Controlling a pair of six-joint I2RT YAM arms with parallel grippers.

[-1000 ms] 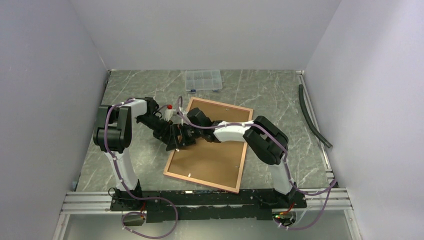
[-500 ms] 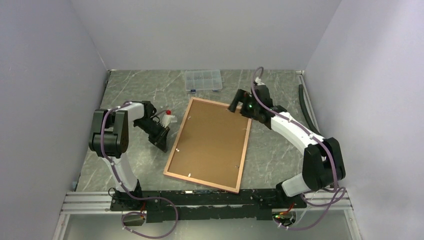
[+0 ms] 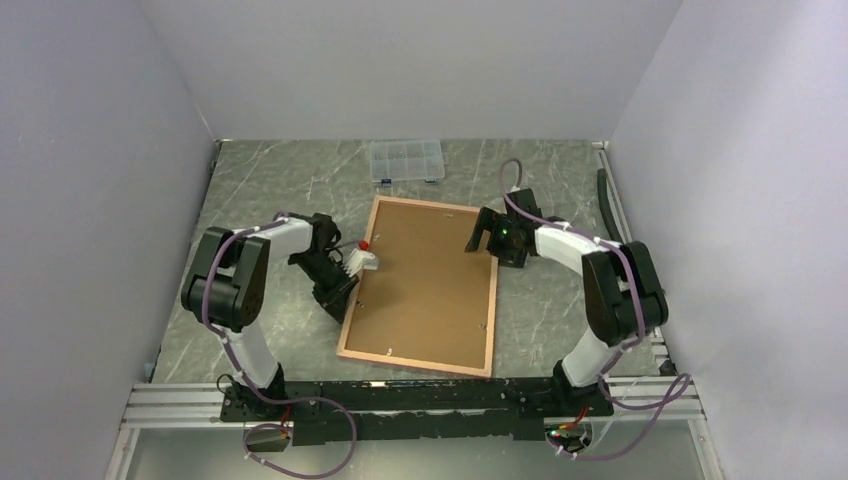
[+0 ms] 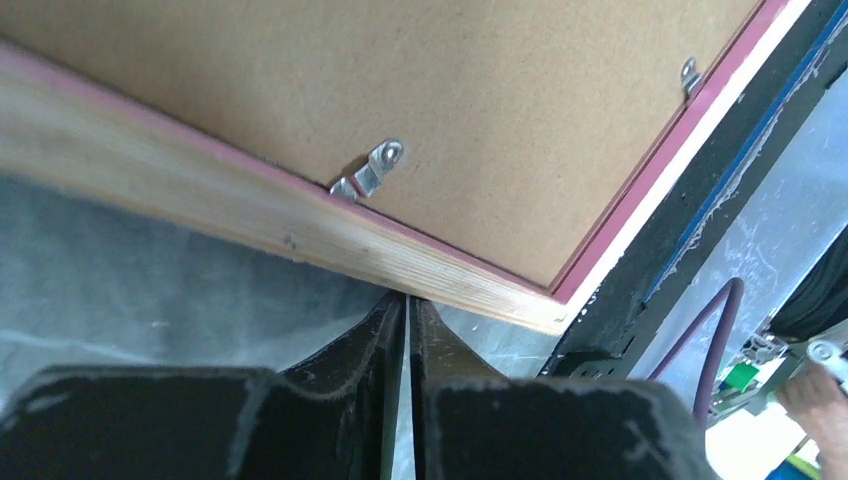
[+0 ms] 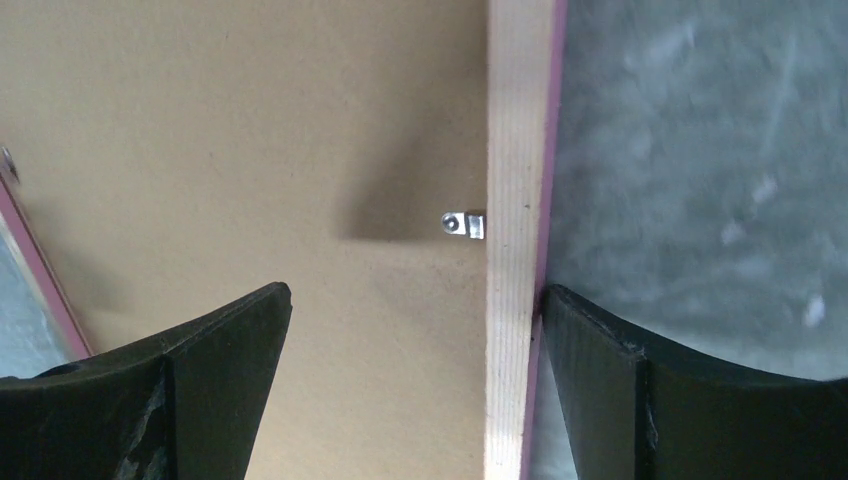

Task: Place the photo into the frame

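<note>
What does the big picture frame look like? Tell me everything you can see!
The frame is a big, thin rectangle lying flat on the grey table, back side up. Its rails look like pale wood with pink edges. A brown backing board fills it, held by small metal clips. The shut left gripper points at its left rail, and the open right gripper straddles its right rail. Whether either touches it is unclear.
</note>
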